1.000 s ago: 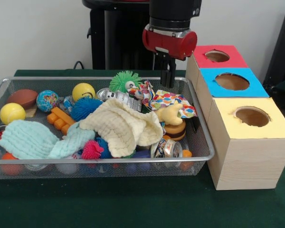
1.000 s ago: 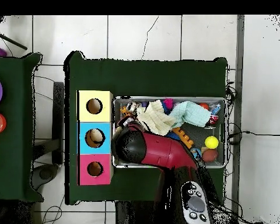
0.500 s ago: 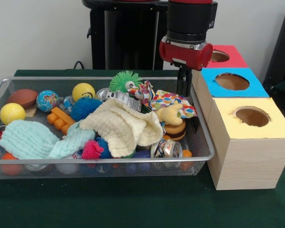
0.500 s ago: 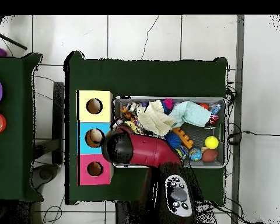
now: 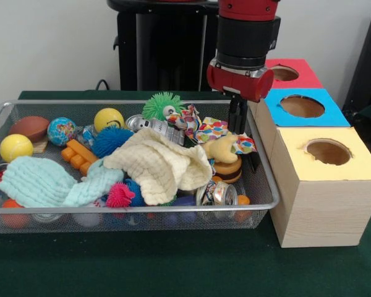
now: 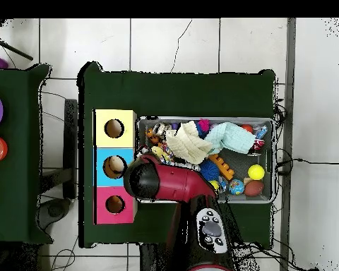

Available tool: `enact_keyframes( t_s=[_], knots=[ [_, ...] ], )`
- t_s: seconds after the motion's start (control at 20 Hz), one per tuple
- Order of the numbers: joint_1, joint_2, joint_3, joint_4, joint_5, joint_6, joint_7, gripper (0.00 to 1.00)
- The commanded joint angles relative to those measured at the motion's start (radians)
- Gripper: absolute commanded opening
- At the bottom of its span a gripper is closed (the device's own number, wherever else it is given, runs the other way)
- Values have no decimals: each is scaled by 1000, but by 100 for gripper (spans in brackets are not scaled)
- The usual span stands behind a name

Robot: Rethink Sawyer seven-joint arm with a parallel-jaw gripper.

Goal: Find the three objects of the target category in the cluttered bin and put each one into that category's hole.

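No readable text in either view.

No lettering, brand, number or sign can be made out on the wire bin (image 5: 260, 162), the red, blue and yellow hole boxes (image 5: 324, 185) or the red arm (image 6: 183, 185). The crushed cans (image 5: 216, 193) at the bin's 5 o'clock corner and the patterned wrapper (image 5: 219, 130) carry only blurred print.

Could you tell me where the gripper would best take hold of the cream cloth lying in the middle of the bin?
Probably from straight above, pinching the raised fold of the cream cloth. It lies crumpled over other toys in the wire bin, so its ridges stand proud, while its edges droop among clutter.
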Motion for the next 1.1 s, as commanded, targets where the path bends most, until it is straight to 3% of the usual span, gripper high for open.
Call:
enact_keyframes(
  t_s=[0.05, 0.3, 0.55, 0.6, 1.1],
  knots=[
    [-21, 20, 2, -35, 20, 10, 107, 0],
    [-51, -7, 7, -52, 8, 65, 66, 0],
    [-37, 0, -11, -59, 3, 43, 79, 0],
    [-20, 3, -33, -66, -1, 36, 86, 100],
    [-45, -7, -9, -74, 9, 96, 64, 100]
  ],
)
